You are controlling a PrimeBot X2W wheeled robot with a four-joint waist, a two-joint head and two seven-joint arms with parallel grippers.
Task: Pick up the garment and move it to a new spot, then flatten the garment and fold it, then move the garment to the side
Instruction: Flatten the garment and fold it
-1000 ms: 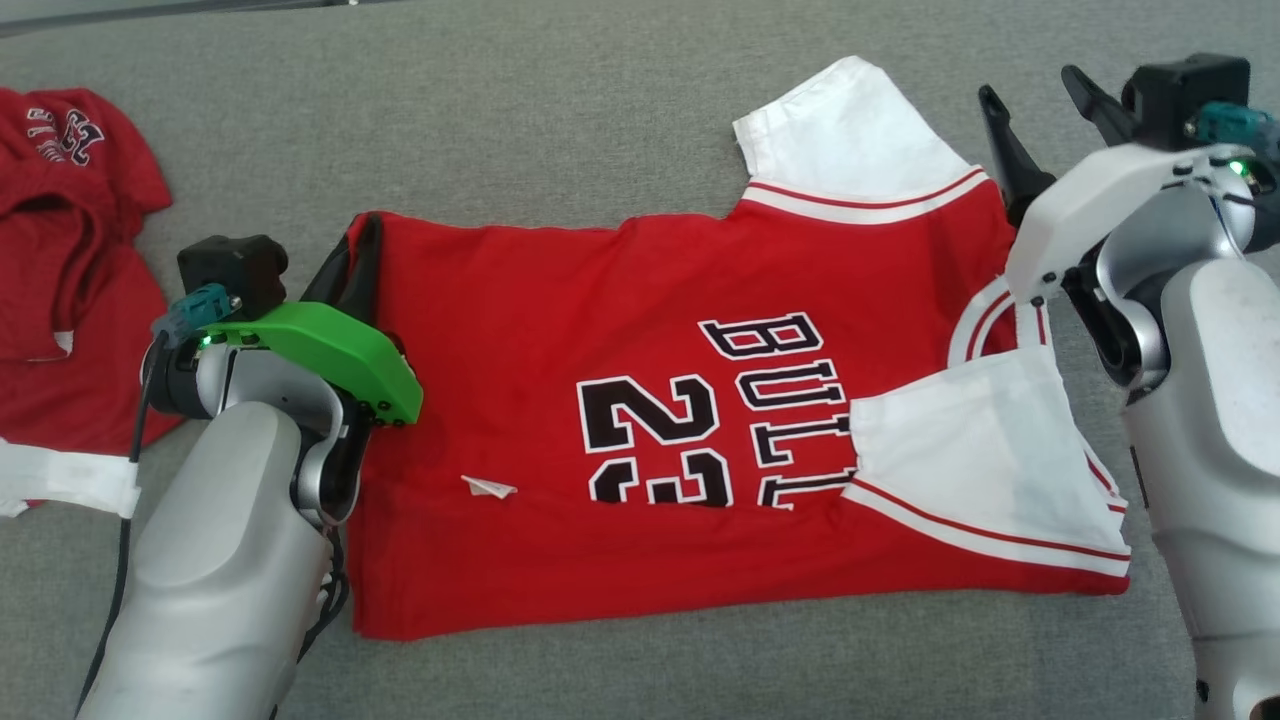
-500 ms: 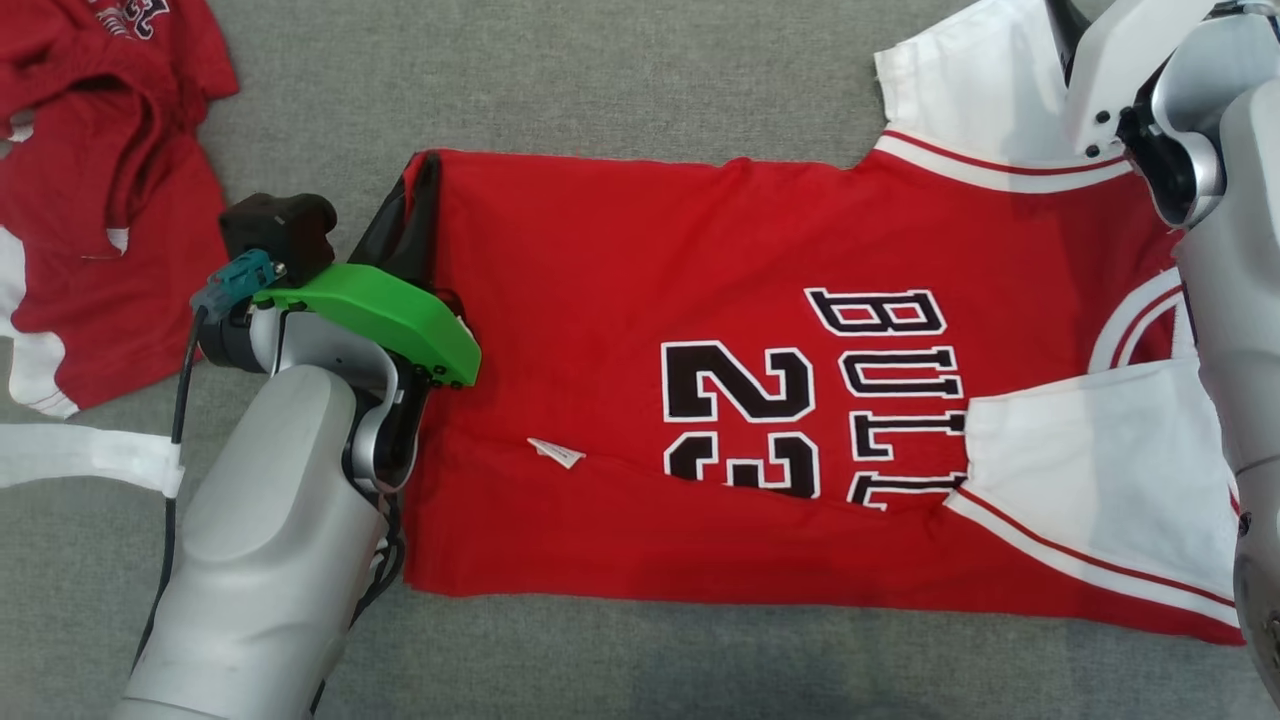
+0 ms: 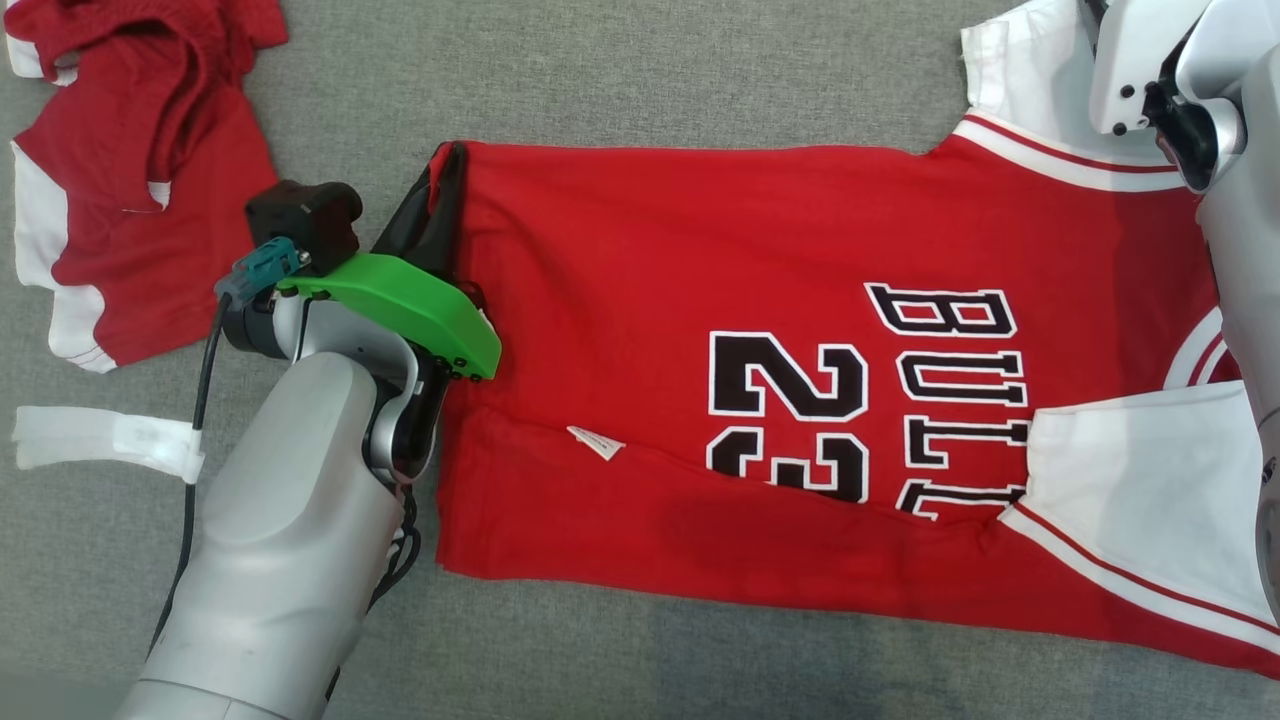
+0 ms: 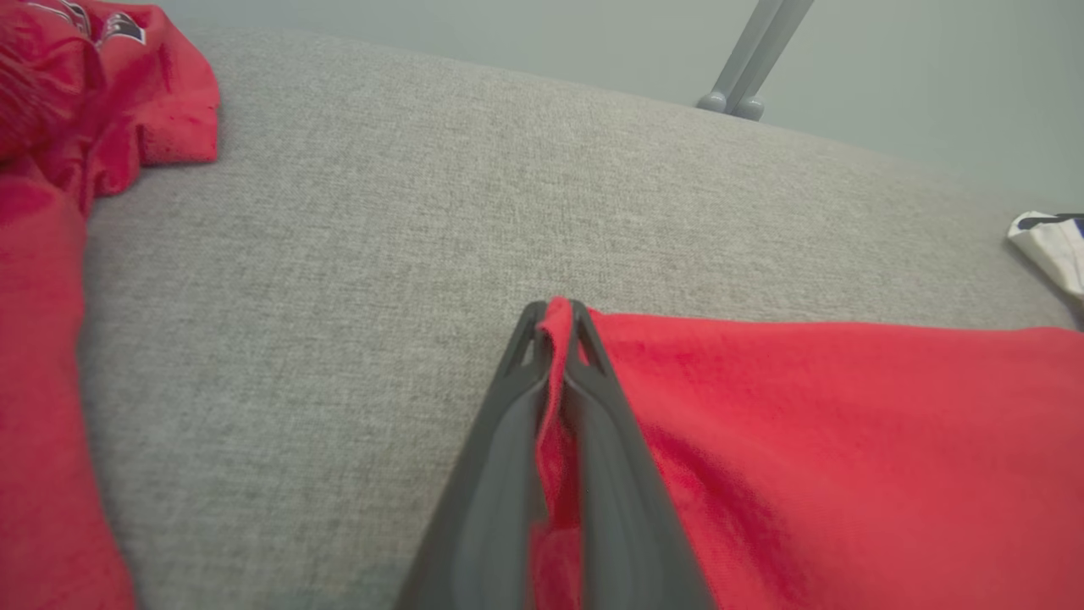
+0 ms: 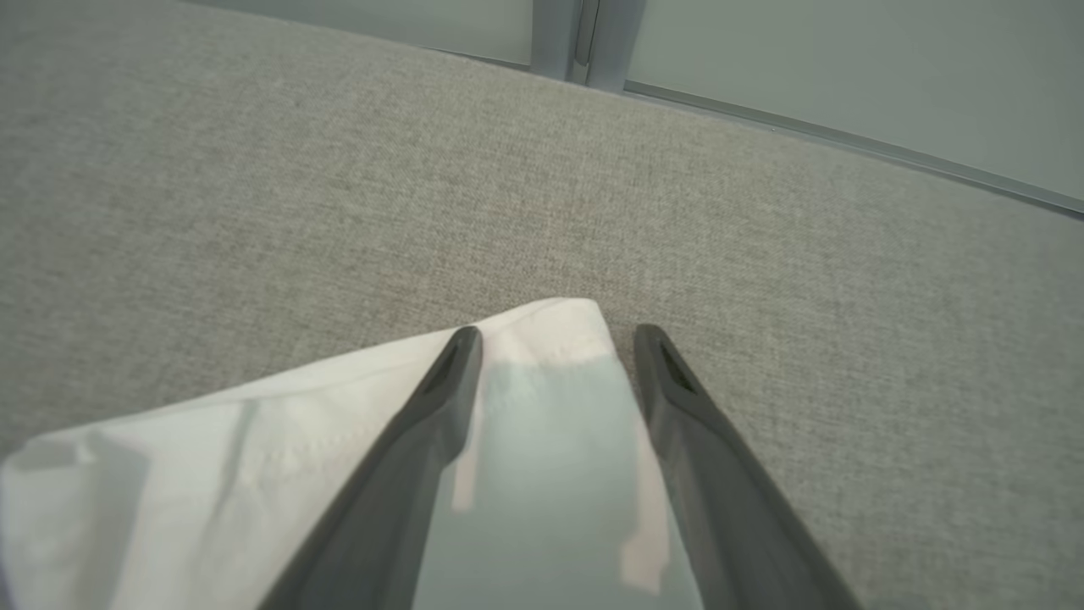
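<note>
at the hem, left gripper (image 4: 555, 312) clamped on jersey (image 3: 650, 250). right gripper (image 5: 555, 339) apart over sleeve (image 5: 212, 449); pinch low, pull taut.

Right tool (image 5: 559, 341) moved over white sleeve (image 5: 254, 440); head camera shifted.

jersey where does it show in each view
Head view: jersey spread across middle and right.
Left wrist view: its red corner, lower right, pinched by left gripper.
Right wrist view: its white sleeve, lower left and centre, by open right gripper.
Shared landmark: grey cloth surface.
</note>
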